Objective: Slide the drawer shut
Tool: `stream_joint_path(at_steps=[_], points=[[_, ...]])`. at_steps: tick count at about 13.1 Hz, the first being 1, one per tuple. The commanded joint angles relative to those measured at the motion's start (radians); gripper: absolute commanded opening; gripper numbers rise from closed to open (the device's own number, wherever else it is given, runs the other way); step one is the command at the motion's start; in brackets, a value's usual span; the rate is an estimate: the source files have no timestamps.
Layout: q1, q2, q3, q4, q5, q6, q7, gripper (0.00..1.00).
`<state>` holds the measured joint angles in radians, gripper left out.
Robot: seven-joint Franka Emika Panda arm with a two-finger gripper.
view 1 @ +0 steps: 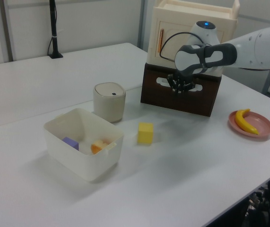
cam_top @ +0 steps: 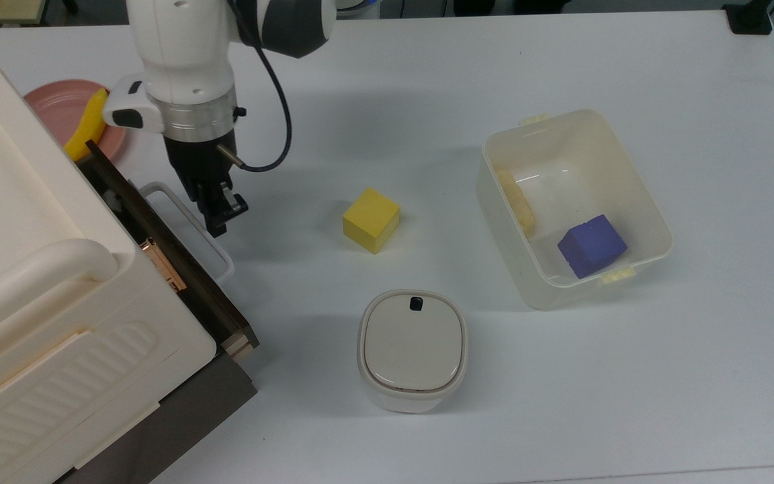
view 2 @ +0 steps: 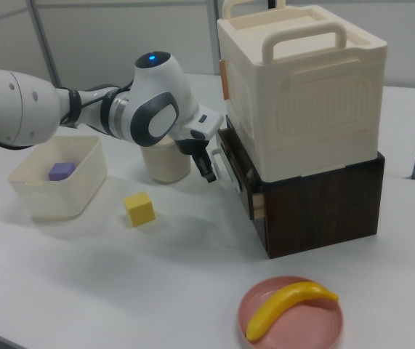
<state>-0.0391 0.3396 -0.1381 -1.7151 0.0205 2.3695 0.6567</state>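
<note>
Drawer: the drawer [cam_top: 158, 242] shows a dark brown front panel with a white rectangular loop handle [cam_top: 189, 228]; it sits at the bottom of the cabinet, under the cream ribbed upper body [view 2: 305, 94], at the top view's left edge of the tabletop [cam_top: 427, 81]. In the top view the front panel juts slightly past the cream body above it, with a thin strip of wood showing at its near corner.
Drawer in the left view: the brown front [view 1: 182, 97] faces the open tabletop, with the handle partly covered by the arm.
Gripper: the gripper [cam_top: 219, 218] points down, just in front of the handle on the top view's right of it, close to the loop; whether it touches the handle cannot be told. In the right view the gripper [view 2: 208, 171] hangs beside the drawer front, on the right view's left of it.
Gripper state: the fingers are together.
Nearby things: a yellow cube [cam_top: 371, 220] lies on the tabletop, apart from the gripper on the top view's right; a lidded cream container [cam_top: 412, 349] stands nearer the top view's bottom edge; a white tub [cam_top: 649, 222] holds a purple block [cam_top: 591, 245]; a pink plate [view 2: 316, 327] carries a banana [view 2: 287, 305].
</note>
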Motion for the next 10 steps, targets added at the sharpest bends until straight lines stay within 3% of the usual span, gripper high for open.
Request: stream_joint_path(at_steps=[1,3,10], points=[[-0.018,-0.013,-0.027,0.0,-0.001,0.013,-0.045,0.0],[-0.028,-0.013,-0.055,0.0,0.006,0.062,-0.051,0.0],[-0.039,-0.014,-0.048,0.005,-0.004,0.053,-0.067,0.0]])
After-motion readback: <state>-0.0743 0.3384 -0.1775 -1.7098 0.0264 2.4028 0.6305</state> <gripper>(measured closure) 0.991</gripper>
